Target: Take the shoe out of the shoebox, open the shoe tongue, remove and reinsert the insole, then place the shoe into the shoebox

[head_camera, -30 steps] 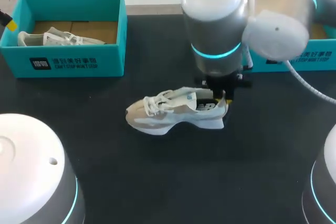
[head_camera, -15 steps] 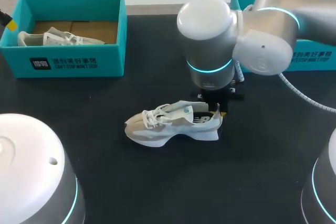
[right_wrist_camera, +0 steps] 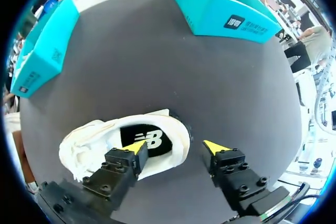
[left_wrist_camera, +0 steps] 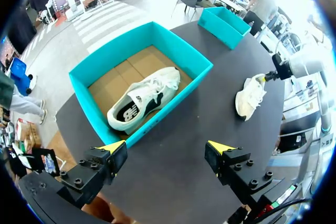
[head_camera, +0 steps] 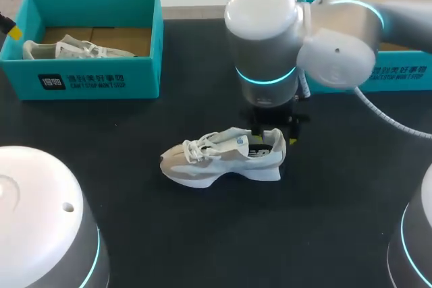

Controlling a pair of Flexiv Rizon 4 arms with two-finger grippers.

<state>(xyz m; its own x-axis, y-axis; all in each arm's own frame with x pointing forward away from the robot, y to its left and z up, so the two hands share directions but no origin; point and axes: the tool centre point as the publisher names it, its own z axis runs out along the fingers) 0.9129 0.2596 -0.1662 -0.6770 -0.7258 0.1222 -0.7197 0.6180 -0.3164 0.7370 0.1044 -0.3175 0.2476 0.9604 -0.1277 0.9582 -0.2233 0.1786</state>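
Note:
A white and beige sneaker (head_camera: 219,158) stands upright on the black table, toe toward my left side. My right gripper (head_camera: 273,134) hangs over its heel, open. In the right wrist view (right_wrist_camera: 176,148) one finger is above the black insole (right_wrist_camera: 148,140) and the other is outside the heel (right_wrist_camera: 178,139), neither pressing it. A second sneaker (head_camera: 67,48) lies in the teal shoebox (head_camera: 94,80) at the back left. My left gripper (left_wrist_camera: 167,148) stays open and empty above the table, short of that shoebox (left_wrist_camera: 191,59), whose sneaker (left_wrist_camera: 143,98) sits upright.
Another teal shoebox (head_camera: 405,72) stands at the back right, partly hidden by my right arm; in the left wrist view it (left_wrist_camera: 226,23) lies beyond the first box. The arms' white bases (head_camera: 40,214) fill the near corners.
My right gripper has come down with the sneaker, set it on the table slightly nearer and to the left, and opened its fingers off the heel. The left arm has not moved.

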